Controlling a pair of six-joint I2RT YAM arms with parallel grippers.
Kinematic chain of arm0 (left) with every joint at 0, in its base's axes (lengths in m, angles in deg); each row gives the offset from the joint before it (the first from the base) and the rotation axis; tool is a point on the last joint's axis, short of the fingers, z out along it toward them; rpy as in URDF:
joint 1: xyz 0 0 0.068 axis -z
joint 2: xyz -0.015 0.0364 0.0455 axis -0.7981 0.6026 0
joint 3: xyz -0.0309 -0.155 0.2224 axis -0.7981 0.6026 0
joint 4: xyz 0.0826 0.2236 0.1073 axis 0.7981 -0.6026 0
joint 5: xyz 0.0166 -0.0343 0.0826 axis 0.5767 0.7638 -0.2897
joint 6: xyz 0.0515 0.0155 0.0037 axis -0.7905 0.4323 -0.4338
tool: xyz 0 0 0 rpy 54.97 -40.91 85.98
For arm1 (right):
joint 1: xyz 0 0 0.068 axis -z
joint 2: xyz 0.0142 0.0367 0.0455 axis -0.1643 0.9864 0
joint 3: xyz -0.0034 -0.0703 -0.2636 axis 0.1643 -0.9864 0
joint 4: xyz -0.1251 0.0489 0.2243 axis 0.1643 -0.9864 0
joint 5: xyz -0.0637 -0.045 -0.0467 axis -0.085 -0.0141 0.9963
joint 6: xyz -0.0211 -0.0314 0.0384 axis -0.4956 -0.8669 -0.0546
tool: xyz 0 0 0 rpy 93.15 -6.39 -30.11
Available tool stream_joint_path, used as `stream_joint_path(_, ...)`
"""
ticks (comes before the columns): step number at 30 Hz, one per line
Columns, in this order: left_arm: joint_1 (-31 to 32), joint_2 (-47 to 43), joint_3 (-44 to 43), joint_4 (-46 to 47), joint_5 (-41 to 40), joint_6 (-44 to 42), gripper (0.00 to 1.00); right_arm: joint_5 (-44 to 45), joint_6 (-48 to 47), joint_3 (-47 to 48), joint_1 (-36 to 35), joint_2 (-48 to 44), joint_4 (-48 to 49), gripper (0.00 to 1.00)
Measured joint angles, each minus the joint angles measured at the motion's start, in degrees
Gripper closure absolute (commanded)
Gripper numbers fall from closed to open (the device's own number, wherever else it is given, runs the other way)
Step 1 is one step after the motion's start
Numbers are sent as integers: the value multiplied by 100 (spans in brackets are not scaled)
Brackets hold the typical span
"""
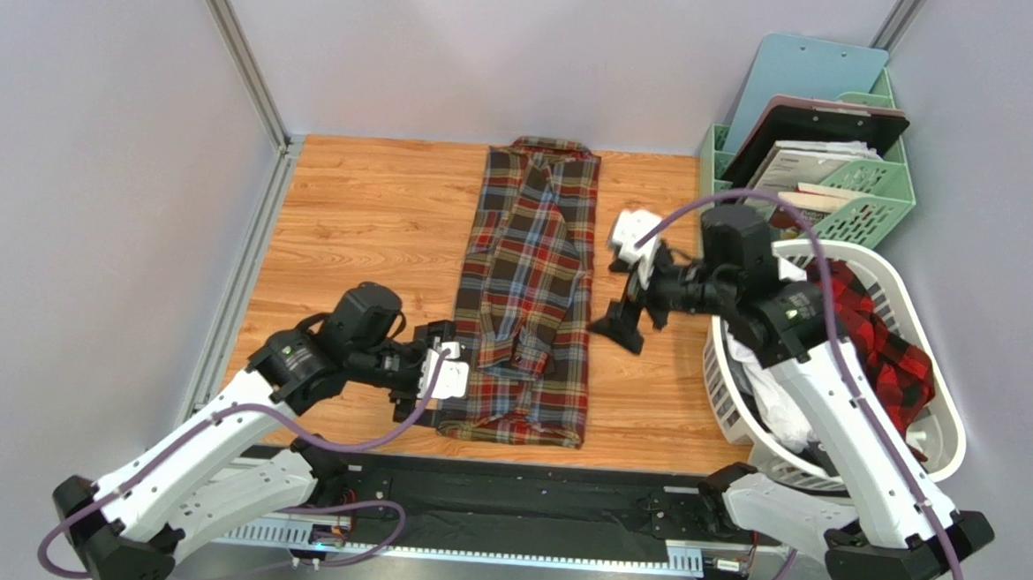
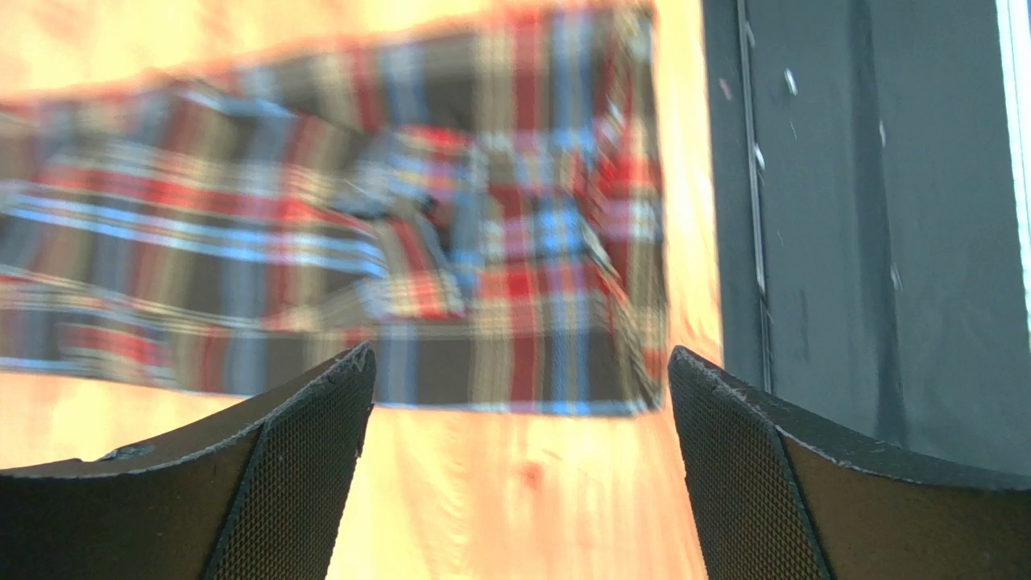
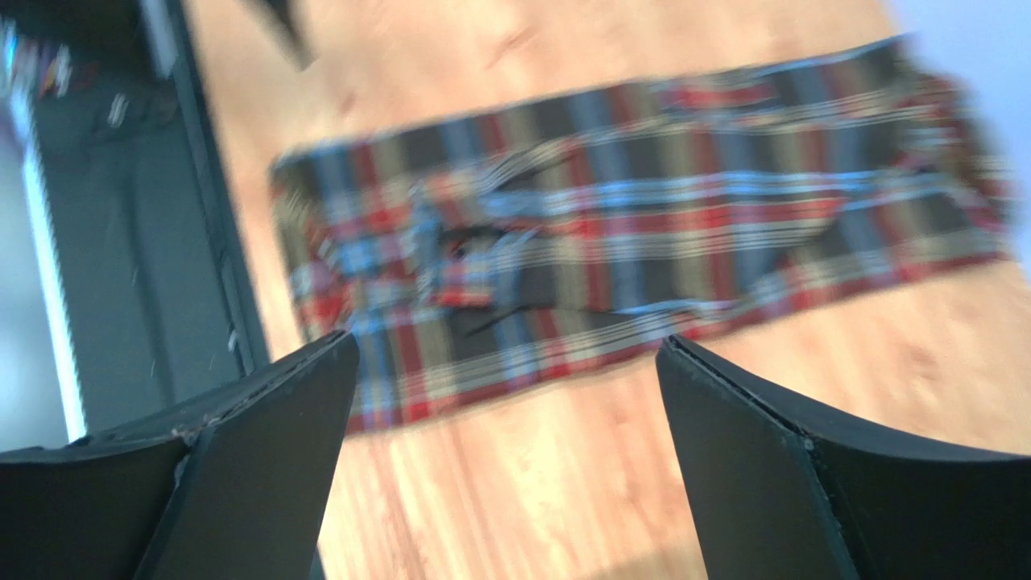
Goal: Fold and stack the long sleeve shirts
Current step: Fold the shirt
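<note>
The dark brown-olive tartan flannel shirt with red, blue and pale lines [image 1: 529,291] lies flat on the wooden table top [image 1: 366,216]. It is drawn in to a long narrow strip, with its collar at the far end and its hem toward the arms. The sleeves look tucked in over the body, so I'd say the lengthwise folds are done. The crosswise fold that would make it a compact packet is not yet made.

The left gripper [image 1: 441,372] hangs just beside the near left corner of the strip. Its jaws are spread wide with only bare wood and cloth edge showing between them in the left wrist view. The right gripper [image 1: 624,329] sits off the strip's right edge, about halfway along, and is likewise gaping and holding nothing.

The red-and-black check flannel shirt [image 1: 878,336] is bunched in the white plastic laundry basket [image 1: 939,445] at the right, on top of pale fabric. It is unfolded as far as I can tell, and no stack exists on the table. By my reckoning the job is under halfway: one shirt partly folded, one not begun.
</note>
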Motion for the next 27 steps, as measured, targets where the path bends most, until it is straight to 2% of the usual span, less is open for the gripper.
stream_joint_path(3, -2, 487, 109, -306, 20, -612, 2, -122, -525, -1023, -533, -267, 2, 9)
stream_joint_path(5, -2, 726, 297, -422, 2, -1008, 3, 157, -1036, -2033, -1172, -358, 289, 19)
stream_joint_path(10, 0, 505, 1237, -442, -192, -2118, 10, 894, -2205, -4376, -2286, -800, 518, 34)
stream_joint_path(13, 46, 476, 1554, -367, -350, -2562, 15, 1141, -2710, -4800, -2509, -859, 815, 35)
stream_joint_path(17, 170, 863, 1617, -85, -483, -2789, 18, 1386, -3154, -4911, -2549, -490, 1561, 36)
stream_joint_path(23, 356, 1493, 1622, 426, -638, -2914, 20, 1543, -3506, -5034, -2577, -181, 2227, 47)
stream_joint_path(25, 428, 1639, 1635, 588, -693, -2975, 23, 1556, -3587, -5125, -2599, -76, 2428, 53)
stream_joint_path(27, 496, 1801, 1657, 721, -745, -3012, 33, 1558, -3654, -5187, -2612, 101, 2549, 56)
